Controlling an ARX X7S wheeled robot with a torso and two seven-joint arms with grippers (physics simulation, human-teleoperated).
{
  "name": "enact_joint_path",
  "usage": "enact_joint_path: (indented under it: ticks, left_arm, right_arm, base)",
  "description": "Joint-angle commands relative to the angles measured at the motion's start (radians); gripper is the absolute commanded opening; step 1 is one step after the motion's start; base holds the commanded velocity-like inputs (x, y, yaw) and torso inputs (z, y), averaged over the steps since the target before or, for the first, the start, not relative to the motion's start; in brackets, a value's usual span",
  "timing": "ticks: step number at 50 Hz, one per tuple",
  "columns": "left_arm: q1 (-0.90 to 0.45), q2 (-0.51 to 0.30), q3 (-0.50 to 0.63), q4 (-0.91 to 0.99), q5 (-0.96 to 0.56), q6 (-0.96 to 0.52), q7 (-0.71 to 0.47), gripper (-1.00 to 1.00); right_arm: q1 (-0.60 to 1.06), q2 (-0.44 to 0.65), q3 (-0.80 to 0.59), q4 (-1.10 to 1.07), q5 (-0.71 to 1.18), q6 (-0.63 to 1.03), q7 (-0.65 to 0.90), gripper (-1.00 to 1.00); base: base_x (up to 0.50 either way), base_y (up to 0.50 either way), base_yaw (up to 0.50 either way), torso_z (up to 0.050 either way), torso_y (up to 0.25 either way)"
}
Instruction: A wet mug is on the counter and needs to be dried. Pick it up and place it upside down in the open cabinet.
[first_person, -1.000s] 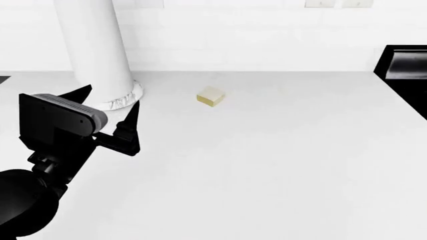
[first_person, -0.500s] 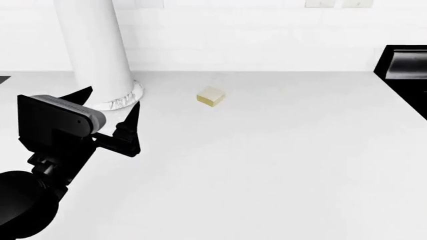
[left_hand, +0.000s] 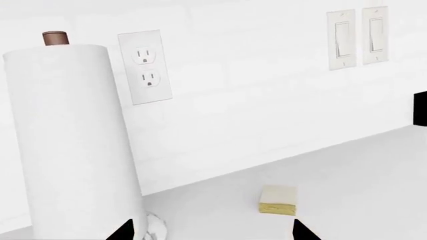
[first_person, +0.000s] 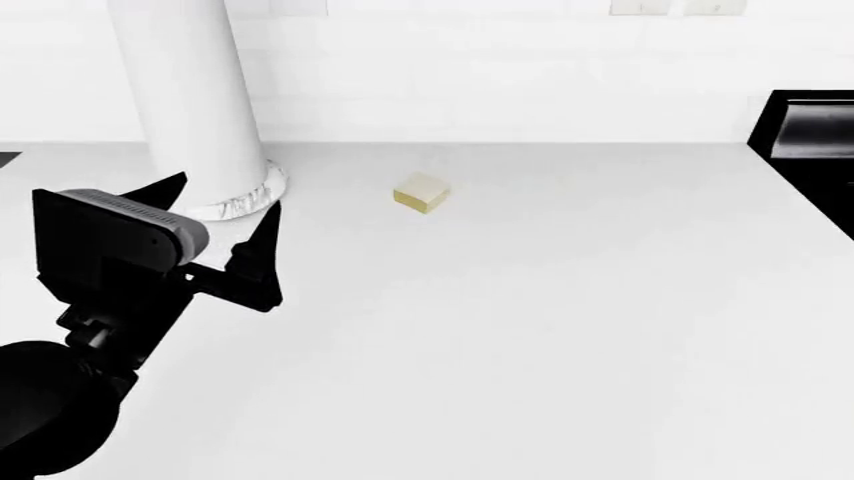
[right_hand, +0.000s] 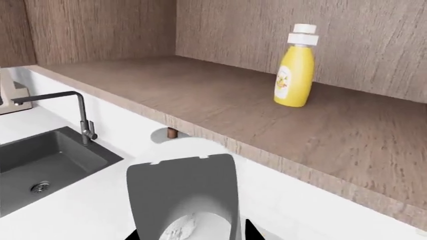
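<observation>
Right hand (right_hand: 190, 235) grips the glossy, rigid, slippery mug (right_hand: 183, 197) by its wall, below the cabinet shelf (right_hand: 220, 107). Left hand (first_person: 227, 215) hangs open, empty, above the surface (first_person: 534, 330).

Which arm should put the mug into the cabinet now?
Right. The right gripper appears to hold the mug just before the open cabinet shelf. The left gripper is open and empty, low over the counter.
</observation>
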Motion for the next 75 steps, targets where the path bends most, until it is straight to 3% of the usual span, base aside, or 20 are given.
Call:
enact_joint_path:
  ticks: [1, 34, 48, 75]
  left_arm:
    - [0.007, 0.008, -0.003, -0.013, 0.000, 0.010, 0.004, 1.00]
    - [0.032, 0.015, -0.009, -0.035, -0.007, 0.034, 0.006, 1.00]
    - [0.034, 0.005, -0.014, -0.013, -0.005, 0.028, -0.025, 1.00]
    - [0.045, 0.016, -0.024, -0.013, -0.008, 0.032, -0.073, 1.00]
  right_arm:
    - [0.003, -0.054, 0.079, 0.019, -0.211, 0.006, -0.099, -1.00]
    - [0.003, -0.159, 0.431, -0.054, -0.666, 0.004, -0.174, -1.00]
    - [0.003, -0.175, 0.450, -0.087, -0.814, -0.043, -0.177, -1.00]
    - [0.003, -0.232, 0.431, -0.010, -1.335, -0.159, -0.378, -1.00]
  base:
    - [0.00, 0.00, 0.00, 0.000, 0.000]
    - [0.00, 0.00, 0.00, 0.000, 0.000]
    - [0.00, 0.00, 0.00, 0.000, 0.000]
    - [0.00, 0.00, 0.00, 0.000, 0.000]
